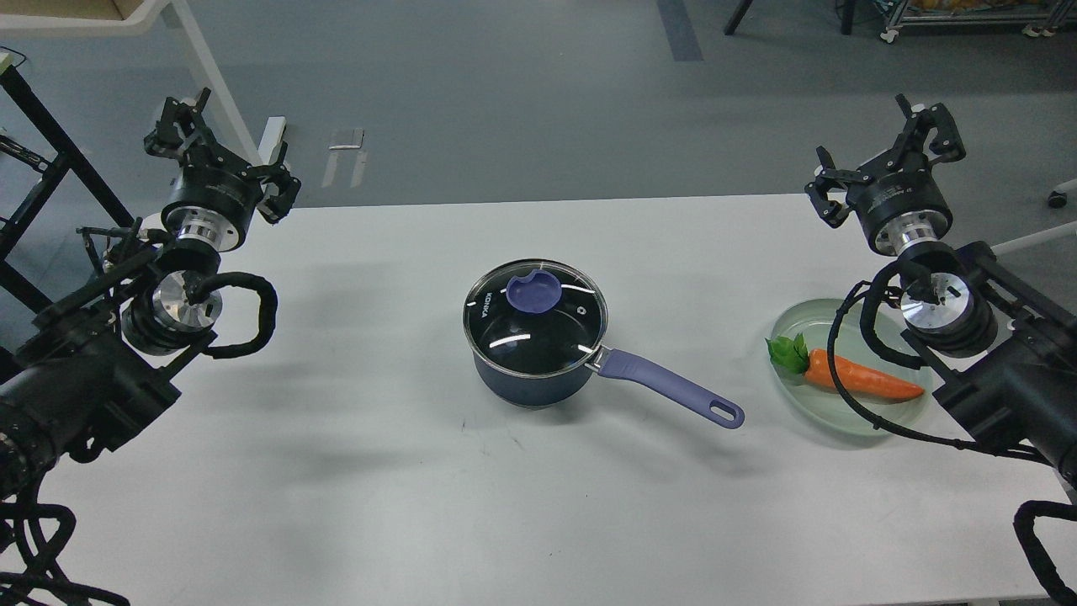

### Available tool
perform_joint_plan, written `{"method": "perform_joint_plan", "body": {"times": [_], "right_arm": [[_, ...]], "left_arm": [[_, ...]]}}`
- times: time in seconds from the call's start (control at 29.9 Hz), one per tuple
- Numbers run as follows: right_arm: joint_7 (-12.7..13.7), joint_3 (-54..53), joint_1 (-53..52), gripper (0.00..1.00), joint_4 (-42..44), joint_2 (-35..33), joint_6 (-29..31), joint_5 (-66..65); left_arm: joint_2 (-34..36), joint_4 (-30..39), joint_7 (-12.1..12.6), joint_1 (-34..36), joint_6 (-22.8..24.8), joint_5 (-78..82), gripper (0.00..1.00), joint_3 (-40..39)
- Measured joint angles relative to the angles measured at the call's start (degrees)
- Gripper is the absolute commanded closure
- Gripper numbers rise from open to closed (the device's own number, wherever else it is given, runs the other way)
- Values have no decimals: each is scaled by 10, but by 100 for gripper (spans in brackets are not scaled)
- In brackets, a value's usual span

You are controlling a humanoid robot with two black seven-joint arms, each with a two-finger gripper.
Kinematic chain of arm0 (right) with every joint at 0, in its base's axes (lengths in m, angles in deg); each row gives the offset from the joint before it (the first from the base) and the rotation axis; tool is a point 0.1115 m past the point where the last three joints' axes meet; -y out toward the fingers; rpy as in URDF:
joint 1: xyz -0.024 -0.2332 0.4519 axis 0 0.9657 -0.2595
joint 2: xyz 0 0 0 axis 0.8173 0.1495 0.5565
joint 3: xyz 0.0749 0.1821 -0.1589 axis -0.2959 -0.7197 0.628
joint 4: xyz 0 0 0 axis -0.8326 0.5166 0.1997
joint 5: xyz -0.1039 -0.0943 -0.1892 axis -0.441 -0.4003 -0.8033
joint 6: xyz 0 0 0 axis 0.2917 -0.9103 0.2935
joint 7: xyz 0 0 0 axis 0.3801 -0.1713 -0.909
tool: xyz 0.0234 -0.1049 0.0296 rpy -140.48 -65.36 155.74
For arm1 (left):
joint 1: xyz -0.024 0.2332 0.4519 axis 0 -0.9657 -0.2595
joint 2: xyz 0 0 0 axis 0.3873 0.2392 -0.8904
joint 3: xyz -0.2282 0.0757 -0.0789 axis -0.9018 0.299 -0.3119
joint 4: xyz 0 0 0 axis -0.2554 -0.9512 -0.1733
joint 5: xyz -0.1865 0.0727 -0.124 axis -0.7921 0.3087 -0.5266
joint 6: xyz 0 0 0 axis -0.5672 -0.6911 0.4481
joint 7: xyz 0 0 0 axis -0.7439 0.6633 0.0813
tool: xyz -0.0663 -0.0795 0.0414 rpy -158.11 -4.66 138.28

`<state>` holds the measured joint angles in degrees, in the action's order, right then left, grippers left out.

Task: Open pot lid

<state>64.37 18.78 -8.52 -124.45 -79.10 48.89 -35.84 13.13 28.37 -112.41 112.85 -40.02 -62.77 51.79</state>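
A lab or robotics test space, not a home kitchen: bare white table (336, 471) on plain grey floor (522, 101), black frame legs (50, 143) at left, a wheeled metal rack (968, 21) at far right. Toy carrot (858, 379) in a pale green glass dish (799, 324) as a prop.

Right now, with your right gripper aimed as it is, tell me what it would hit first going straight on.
The right gripper points level and away, past the table's far edge. Nothing shows in that line but open floor, though depth is hard to judge. The pot and lid lie well off it.
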Motion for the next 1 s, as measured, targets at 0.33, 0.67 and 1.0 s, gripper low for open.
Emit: {"method": "perform_joint_plan", "body": {"times": [0.33, 0.67, 1.0], "right_arm": [[-1, 1, -3, 0, 0, 0, -1, 0], [2, 62, -29, 0, -39, -41, -6, -17], [2, 316, -214, 0, -160, -175, -12, -60]], "left_arm": [[5, 2, 0, 0, -8, 3, 1, 3], [20, 2, 73, 2, 2, 2, 1, -7], [19, 2, 73, 7, 17, 13, 1, -8]]}}
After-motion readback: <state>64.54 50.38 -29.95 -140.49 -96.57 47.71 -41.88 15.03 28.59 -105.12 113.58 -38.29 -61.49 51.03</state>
